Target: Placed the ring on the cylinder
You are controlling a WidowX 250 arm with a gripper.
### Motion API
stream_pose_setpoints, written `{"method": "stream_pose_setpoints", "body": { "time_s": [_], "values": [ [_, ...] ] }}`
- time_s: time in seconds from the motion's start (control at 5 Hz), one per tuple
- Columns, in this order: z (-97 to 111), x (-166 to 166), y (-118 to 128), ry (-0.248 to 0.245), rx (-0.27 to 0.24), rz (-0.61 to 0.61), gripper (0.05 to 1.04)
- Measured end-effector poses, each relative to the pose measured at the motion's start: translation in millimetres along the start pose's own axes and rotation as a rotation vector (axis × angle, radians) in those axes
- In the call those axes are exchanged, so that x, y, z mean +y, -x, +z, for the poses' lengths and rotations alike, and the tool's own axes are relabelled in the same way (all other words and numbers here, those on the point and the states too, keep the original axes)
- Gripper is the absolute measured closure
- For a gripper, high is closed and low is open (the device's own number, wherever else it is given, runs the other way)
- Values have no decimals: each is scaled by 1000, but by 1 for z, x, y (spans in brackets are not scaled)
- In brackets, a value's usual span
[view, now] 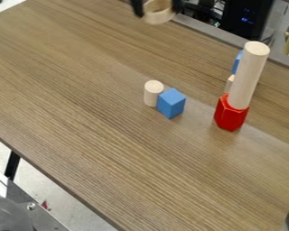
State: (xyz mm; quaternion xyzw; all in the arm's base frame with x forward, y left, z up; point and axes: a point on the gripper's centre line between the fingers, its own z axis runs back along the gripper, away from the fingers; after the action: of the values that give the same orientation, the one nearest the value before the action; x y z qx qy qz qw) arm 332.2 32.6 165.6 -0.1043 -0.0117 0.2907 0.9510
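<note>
You've got the round, pale wooden ring (158, 18) pinched in the black two-finger gripper (157, 9), across its outer wall; grasp done, placing and release left, likely over the tall pale wooden cylinder (249, 74)

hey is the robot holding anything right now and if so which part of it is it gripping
Yes, the gripper holds the pale ring by opposite sides of its outer wall.

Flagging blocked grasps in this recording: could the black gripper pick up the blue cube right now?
Probably not: the black gripper has a pale wooden ring between its fingers. The blue cube itself looks open from above.
</note>
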Motion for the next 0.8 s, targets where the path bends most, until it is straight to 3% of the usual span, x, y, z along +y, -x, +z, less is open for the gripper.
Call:
{"method": "stream_pose_setpoints", "body": {
  "time_s": [0.6, 0.8],
  "values": [
    [19, -64, 39, -16, 13, -274, 330],
    [15, -79, 49, -52, 16, -309, 330]
  ]
}}
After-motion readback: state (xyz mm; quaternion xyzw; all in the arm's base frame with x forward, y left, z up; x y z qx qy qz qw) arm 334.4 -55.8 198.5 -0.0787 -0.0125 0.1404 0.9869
